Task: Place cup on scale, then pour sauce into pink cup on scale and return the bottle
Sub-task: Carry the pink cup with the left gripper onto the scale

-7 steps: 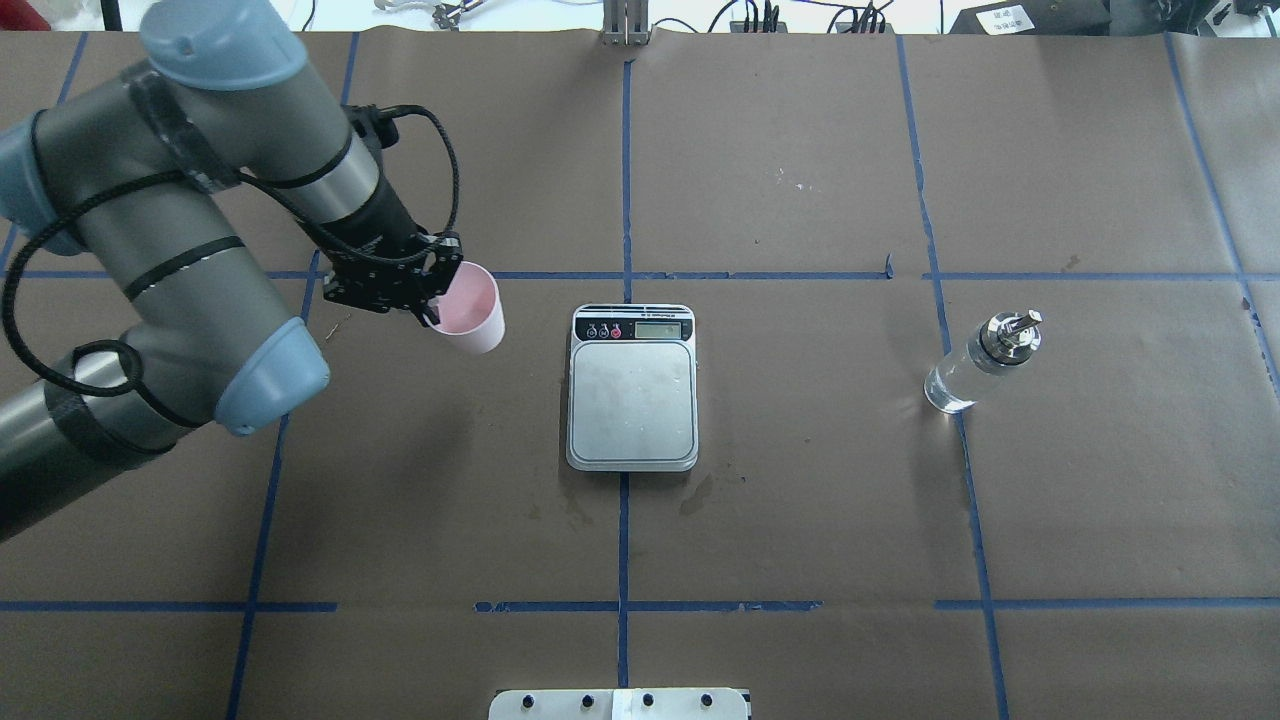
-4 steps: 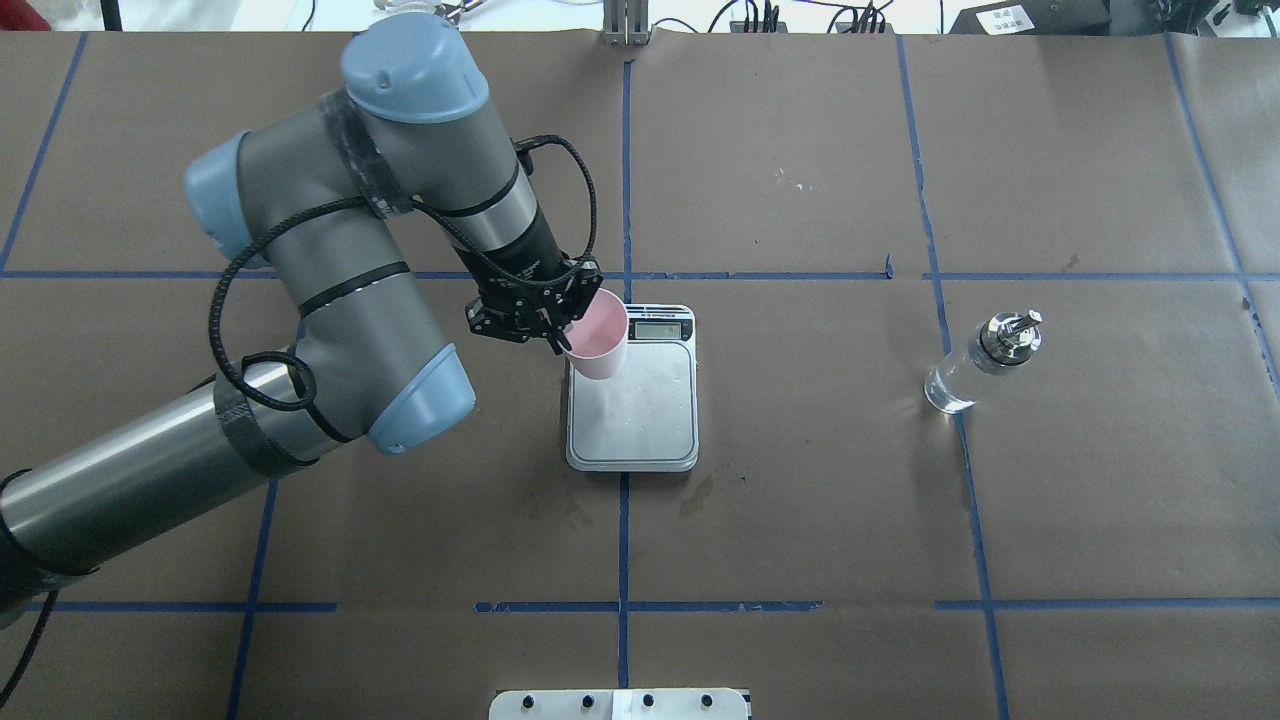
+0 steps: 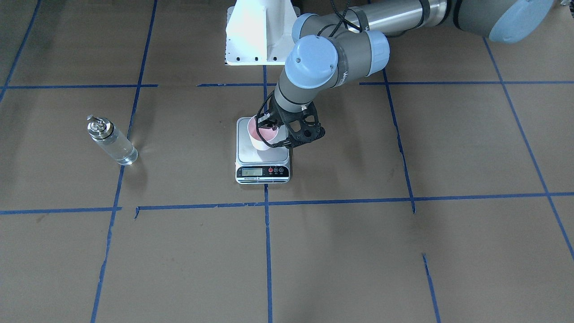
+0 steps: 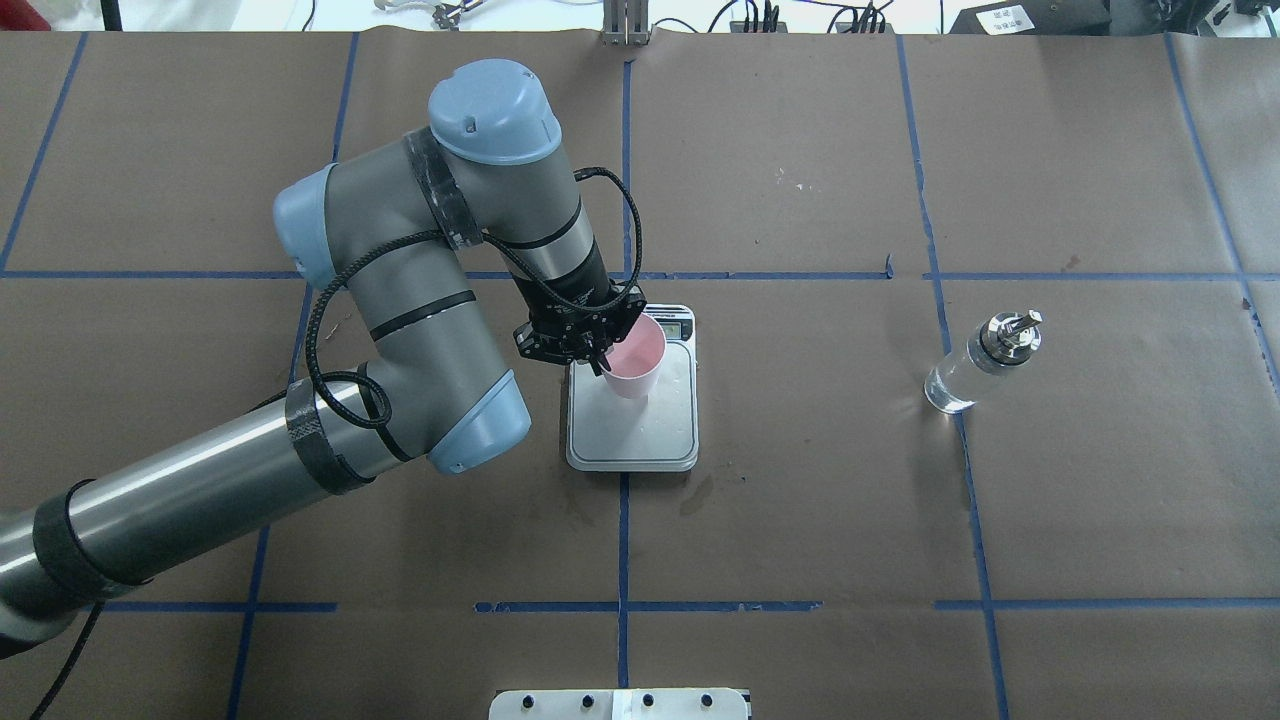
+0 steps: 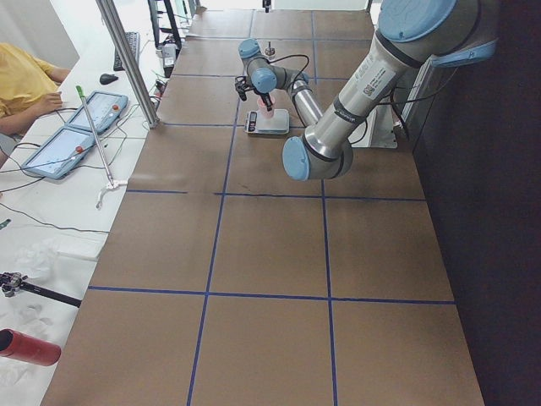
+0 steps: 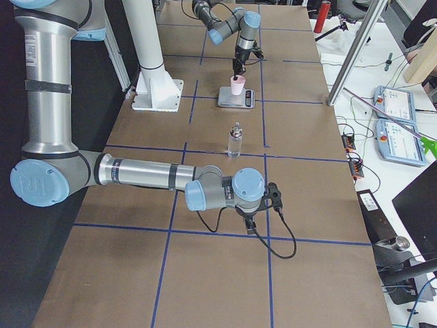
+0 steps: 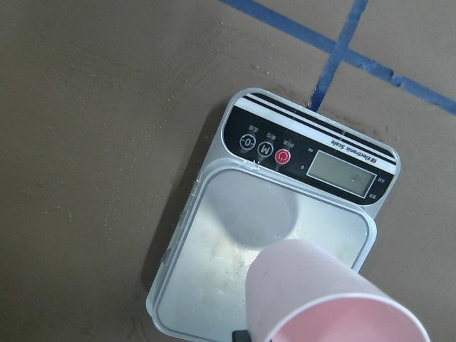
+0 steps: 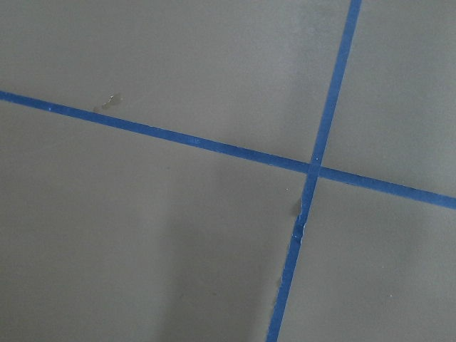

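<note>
The cup [image 4: 633,358] hangs over the scale [image 4: 640,440], its rim pinched in the left gripper [image 4: 603,362]. The bottle [image 4: 975,365] stands well apart. The right gripper's [image 6: 249,217] jaws cannot be made out.

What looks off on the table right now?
Minor only: the scale has whitish smears on its platform, and dark stains mark the paper just off its end away from the display. The bottle stands upright.

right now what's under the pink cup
The steel platform of the digital kitchen scale, bare with pale smears. The pink cup hides the patch straight below its base, so contact cannot be confirmed.
</note>
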Robot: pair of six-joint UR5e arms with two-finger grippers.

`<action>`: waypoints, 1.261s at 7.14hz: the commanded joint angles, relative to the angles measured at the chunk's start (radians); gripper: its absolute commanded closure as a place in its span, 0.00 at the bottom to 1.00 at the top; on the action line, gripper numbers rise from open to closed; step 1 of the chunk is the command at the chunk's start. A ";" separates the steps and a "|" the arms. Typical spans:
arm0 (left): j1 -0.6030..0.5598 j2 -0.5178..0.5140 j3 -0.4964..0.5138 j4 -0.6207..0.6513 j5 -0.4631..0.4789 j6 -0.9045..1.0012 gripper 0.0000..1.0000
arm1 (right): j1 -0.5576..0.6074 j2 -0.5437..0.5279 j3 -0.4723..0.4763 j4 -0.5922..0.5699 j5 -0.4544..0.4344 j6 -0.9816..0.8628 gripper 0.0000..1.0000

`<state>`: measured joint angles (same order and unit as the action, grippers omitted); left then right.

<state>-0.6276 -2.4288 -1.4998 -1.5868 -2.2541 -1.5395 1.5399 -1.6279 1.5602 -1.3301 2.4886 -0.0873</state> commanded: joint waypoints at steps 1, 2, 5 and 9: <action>0.011 -0.001 0.001 -0.002 0.005 -0.001 1.00 | 0.000 -0.003 0.000 0.000 0.000 0.000 0.00; 0.011 0.000 0.001 -0.002 0.005 -0.001 1.00 | 0.000 -0.003 0.000 0.000 -0.002 0.000 0.00; 0.019 0.005 0.001 -0.002 0.005 0.002 1.00 | -0.001 -0.007 0.000 0.000 0.001 -0.002 0.00; 0.026 0.010 0.004 -0.038 0.007 0.001 0.96 | -0.001 -0.007 0.000 0.000 0.003 -0.006 0.00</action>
<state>-0.6031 -2.4200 -1.4965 -1.6162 -2.2485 -1.5384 1.5388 -1.6352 1.5601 -1.3299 2.4900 -0.0946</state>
